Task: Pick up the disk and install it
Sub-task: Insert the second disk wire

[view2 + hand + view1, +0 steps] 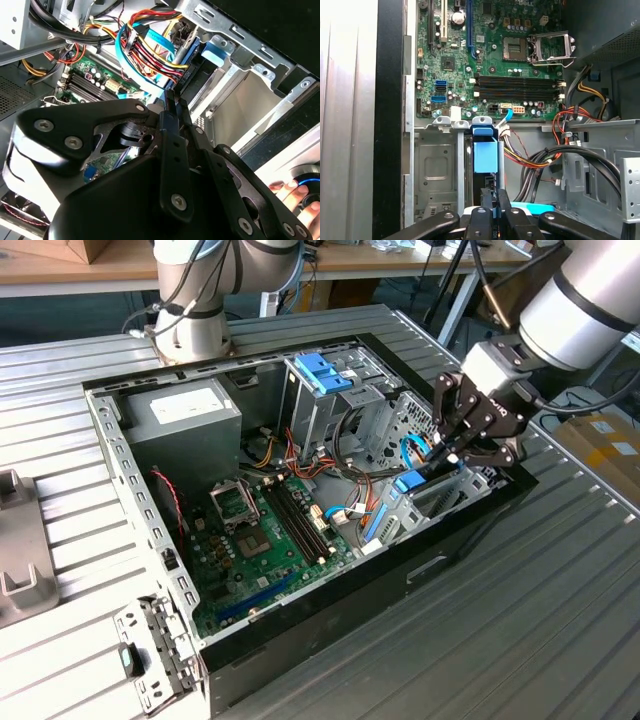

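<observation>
Black linkage plates of the claw, studded with round bolts, crowd the second wrist view and hide much of what lies beneath them. Its two slim fingers meet on a thin edge: the claw is clamped on the disk, which stands on edge in a bay of the silver drive cage. In the first wrist view the disk shows as a smooth light-blue plastic face with a rounded tab at its far end; its grey metal body is hidden in the slot and behind the fingers. In the exterior view only a small blue corner of the disk peeks out beneath the claw, at the open computer case's end toward the exterior view's right. A green motherboard lies flat in the case, with bundled red, yellow and black cables beside the cage. Fingertips of a person's hand are cut off at the second wrist view's edge. The case rests on a ribbed metal desk.
</observation>
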`<state>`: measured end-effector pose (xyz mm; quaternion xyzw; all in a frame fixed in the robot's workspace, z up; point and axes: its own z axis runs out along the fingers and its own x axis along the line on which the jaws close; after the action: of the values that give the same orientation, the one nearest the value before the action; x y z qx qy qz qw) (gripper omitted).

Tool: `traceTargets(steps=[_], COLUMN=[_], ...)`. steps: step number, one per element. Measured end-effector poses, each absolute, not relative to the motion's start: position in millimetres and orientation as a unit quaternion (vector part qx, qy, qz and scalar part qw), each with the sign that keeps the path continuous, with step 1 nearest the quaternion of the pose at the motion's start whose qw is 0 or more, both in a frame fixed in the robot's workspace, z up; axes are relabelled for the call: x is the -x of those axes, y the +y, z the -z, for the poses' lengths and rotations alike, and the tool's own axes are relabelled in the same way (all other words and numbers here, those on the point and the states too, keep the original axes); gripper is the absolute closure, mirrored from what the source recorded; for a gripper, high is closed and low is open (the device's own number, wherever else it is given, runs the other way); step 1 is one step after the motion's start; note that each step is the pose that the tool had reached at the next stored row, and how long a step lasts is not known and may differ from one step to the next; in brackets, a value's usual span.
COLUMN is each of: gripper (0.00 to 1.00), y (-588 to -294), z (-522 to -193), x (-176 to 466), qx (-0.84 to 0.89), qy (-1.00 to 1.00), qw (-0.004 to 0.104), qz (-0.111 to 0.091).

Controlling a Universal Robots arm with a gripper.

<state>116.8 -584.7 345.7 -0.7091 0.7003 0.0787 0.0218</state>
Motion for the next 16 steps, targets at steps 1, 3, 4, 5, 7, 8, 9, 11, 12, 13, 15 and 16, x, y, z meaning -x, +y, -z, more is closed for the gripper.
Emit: traceTargets(steps=[1,3,4,5,7,8,9,11,12,13,15,16], gripper=[0.84,0.84,0.84,0.84,0.84,0.84,0.84,0.84,0.84,0.84,0.84,0.84], y=[-584.1,-583.8,-583.6,-583.6,-583.6,-583.6,-583.6,-583.7,-583.7,-583.8,-583.8,-583.8], z=[-345.7,-345.6,-345.6,-345.7,-345.7,-345.4,-344.6,-343.6,-343.2,-342.6,-340.8,-340.1], x=[-116.9,-116.9,-116.9,-116.9,-116.9,-116.9,-116.9,-116.9,-117.0,-116.9,-116.9,-117.0], qx=[0.709,0.709,0.709,0.709,0.709,0.709,0.709,0.709,0.709,0.709,0.709,0.709], qy=[0.7,0.7,0.7,0.7,0.7,0.7,0.7,0.7,0.7,0.7,0.7,0.7], qw=[0.022,0.022,0.022,0.022,0.022,0.022,0.022,0.021,0.021,0.021,0.021,0.021], qz=[-0.079,-0.079,-0.079,-0.079,-0.079,-0.079,-0.079,-0.079,-0.079,-0.08,-0.08,-0.08])
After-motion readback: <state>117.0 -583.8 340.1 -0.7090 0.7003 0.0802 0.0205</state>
